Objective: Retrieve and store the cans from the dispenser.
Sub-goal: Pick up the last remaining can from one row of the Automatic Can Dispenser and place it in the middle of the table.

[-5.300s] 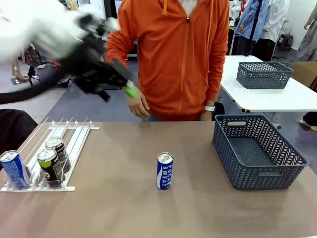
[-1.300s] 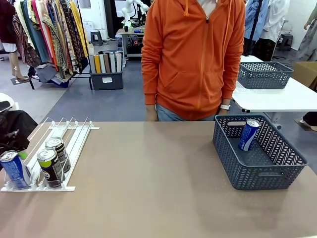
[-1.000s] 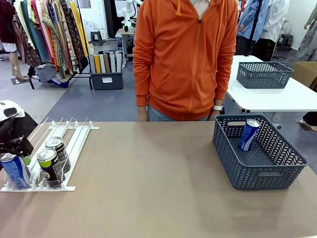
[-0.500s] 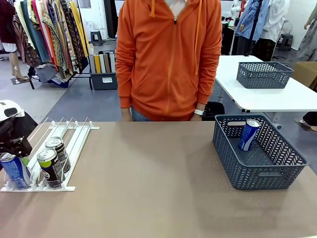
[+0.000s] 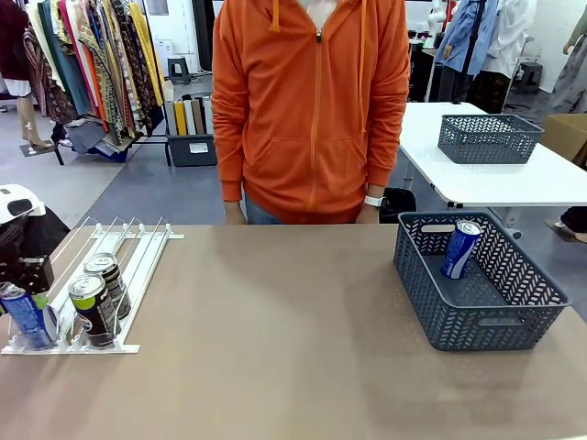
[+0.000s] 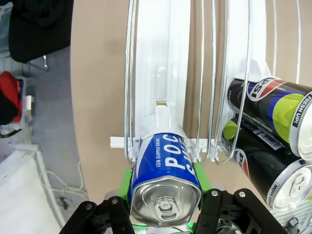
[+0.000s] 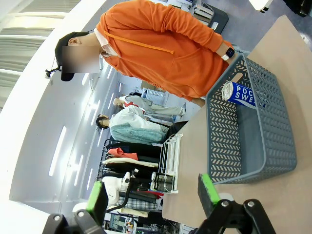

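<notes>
Front view: a wide brown worktop (image 5: 293,367) holds a dark grey plastic basket (image 5: 495,323) on the right. On the left lies the dispenser (image 5: 138,261), a flat white rack of thin rails.

Three slim cans with silver tops stand at the near end of the rack. Their long way goes up and down, tops up. A black can with yellow-green marks (image 5: 93,310) stands in front of a second black can (image 5: 110,280). A blue can with white letters (image 5: 22,316) stands in the far left lane.

The left tool (image 6: 165,184) pinches this blue can, with one green pad on each side. A second blue can (image 5: 460,248) leans in the basket, top up, tipped to the right.

The right tool (image 7: 152,192) is spread wide and holds nothing.
</notes>
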{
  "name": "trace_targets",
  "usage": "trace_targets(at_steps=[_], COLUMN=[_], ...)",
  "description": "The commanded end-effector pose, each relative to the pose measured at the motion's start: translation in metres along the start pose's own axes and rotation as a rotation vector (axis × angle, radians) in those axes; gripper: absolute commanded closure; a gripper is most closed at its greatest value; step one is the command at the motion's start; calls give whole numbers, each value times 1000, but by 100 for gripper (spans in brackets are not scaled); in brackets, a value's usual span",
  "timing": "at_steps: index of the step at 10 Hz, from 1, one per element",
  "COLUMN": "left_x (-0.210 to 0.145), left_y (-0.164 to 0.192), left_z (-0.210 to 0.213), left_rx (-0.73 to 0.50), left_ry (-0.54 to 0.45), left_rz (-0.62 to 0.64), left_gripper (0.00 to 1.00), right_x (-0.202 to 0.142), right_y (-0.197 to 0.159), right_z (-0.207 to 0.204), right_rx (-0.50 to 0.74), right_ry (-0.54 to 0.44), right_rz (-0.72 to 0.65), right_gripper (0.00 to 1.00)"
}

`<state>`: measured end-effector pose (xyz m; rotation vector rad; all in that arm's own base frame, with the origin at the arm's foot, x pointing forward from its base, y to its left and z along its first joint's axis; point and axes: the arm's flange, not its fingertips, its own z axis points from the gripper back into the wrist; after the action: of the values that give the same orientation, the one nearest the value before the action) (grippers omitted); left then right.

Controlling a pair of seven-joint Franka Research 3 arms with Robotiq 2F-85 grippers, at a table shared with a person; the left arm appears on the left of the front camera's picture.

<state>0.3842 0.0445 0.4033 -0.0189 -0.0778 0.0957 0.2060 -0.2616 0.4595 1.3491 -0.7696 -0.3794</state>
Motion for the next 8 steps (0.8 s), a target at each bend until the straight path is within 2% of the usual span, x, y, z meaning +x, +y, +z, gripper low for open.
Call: trace_targets(at_steps=[1,3,4,6,8], left_x=[0,-1,-4,-20,-45], left_y=[-2,0,2,12,22], left_z=[-3,8,29,102,165], left_rx=[20,11,-10,-51,-125], left_ry=[-12,-31,-64,-120,-124], left_rz=[5,7,5,20,69], left_gripper=[100,100,100,100,100], right_x=[3,3,3,3,3], right_y=[2,2,2,2,2], right_z=[-1,-1,-1,-1,-1], right_rx=[18,18,18,18,18], right_ry=[-15,-15,-15,-15,-15], right_rz=[26,26,26,26,26], right_gripper=[0,0,0,0,0])
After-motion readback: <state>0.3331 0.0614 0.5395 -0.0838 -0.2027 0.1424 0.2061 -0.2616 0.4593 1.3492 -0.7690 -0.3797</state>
